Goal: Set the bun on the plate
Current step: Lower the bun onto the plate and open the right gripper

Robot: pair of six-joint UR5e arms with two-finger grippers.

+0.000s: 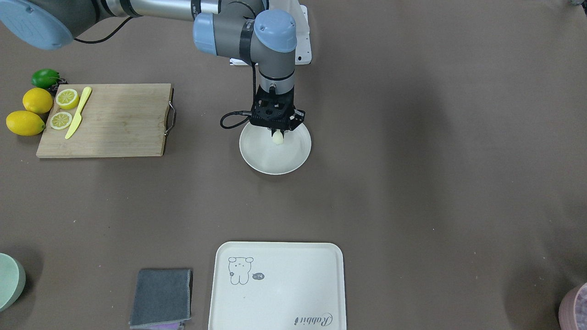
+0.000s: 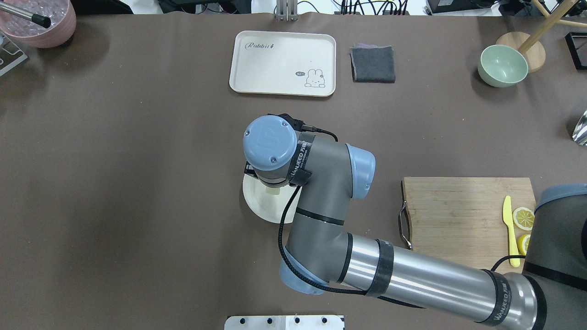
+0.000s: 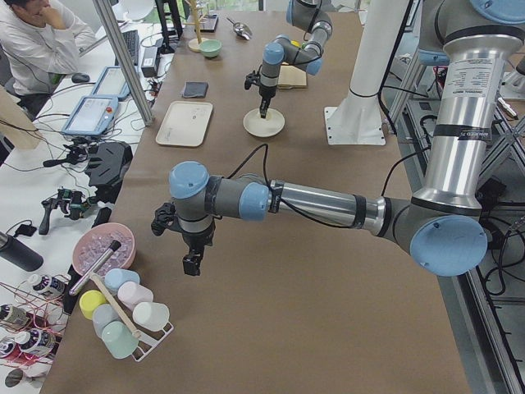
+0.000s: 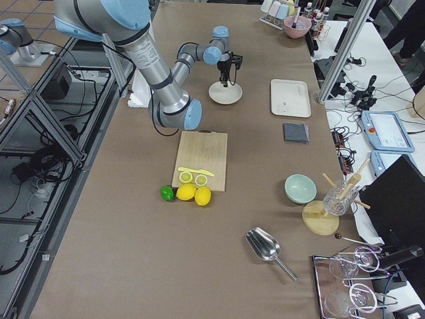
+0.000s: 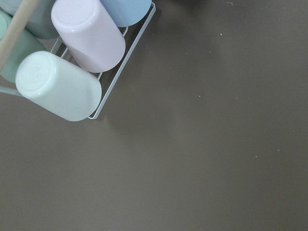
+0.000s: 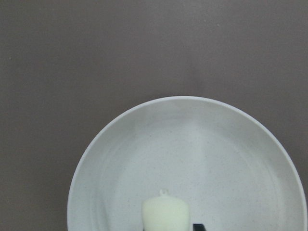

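Right tool upright over the plate, pointing straight down, jaws narrowed onto the bun and gripping its upper part. Bun pale and smooth, hanging inside the plate's rim, over the half nearer the robot rather than the centre; contact with the dish unclear, possibly just touching. Plate alone on the brown bench, roughly mid-bench.

Left tool far off toward the bench's left end, pointing down above bare surface, near a wire rack of pastel cups (caught only by the side camera, so wide or narrow impossible to tell).

Off to the robot's right, well apart from the plate: wooden cutting board carrying two lemon halves and a yellow knife, with two whole lemons and a lime just beside its outer edge.

Across the bench from the robot: cream tray with a cartoon drawing, grey folded cloth near it
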